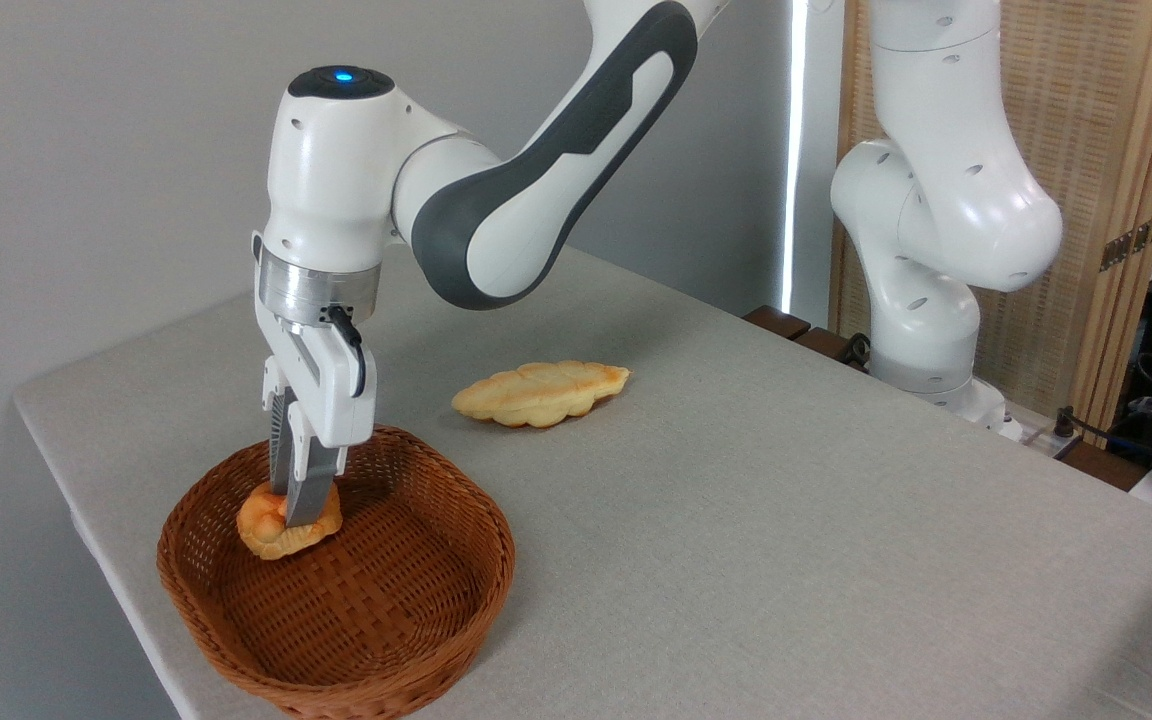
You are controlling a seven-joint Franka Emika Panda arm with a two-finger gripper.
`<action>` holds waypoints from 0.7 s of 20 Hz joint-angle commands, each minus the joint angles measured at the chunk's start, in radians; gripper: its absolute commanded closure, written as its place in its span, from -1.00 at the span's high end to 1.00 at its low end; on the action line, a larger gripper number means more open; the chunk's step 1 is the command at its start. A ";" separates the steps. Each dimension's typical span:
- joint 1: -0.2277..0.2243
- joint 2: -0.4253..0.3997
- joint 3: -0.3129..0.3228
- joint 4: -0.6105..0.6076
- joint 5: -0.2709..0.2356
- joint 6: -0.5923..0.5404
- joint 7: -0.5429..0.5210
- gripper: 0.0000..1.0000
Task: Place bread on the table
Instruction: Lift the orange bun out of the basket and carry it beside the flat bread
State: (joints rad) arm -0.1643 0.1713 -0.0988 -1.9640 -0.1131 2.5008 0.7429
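While the bread sits in the wicker basket, the job isn't done. It's a small glossy orange knotted bun, at the basket's far-left side close to the wall, resting on the woven floor. Nothing else in the basket: near and right parts of the floor are bare.

Claw is down inside the basket, pointing down at a tilt, fingers set on or around the bun. One finger covers the bun's middle from this angle. Fingers look narrow, about bun width, but I can't tell if they're actually clamped or just touching.

Step in hand, as I read it: secure the grasp, then lift out. To do it well:
- confirm a firm pinch across the lobes; the glossy, rounded shape may slip
- lift straight up until the bun clears the rim, since the far-left wall is close
- only then translate over open surface
- lower before release, so it doesn't roll

Further back on the surface lies a longer pale braided loaf, just a short gap from the basket. Leave it. Plenty of bare surface to the right of the two for a drop spot.
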 commanded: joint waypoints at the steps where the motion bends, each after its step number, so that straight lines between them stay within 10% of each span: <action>1: 0.002 -0.015 -0.004 -0.004 0.000 0.009 0.012 -0.34; 14: 0.011 -0.110 0.017 -0.003 -0.016 -0.072 0.012 -0.38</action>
State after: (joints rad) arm -0.1479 0.0879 -0.0925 -1.9554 -0.1155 2.4580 0.7428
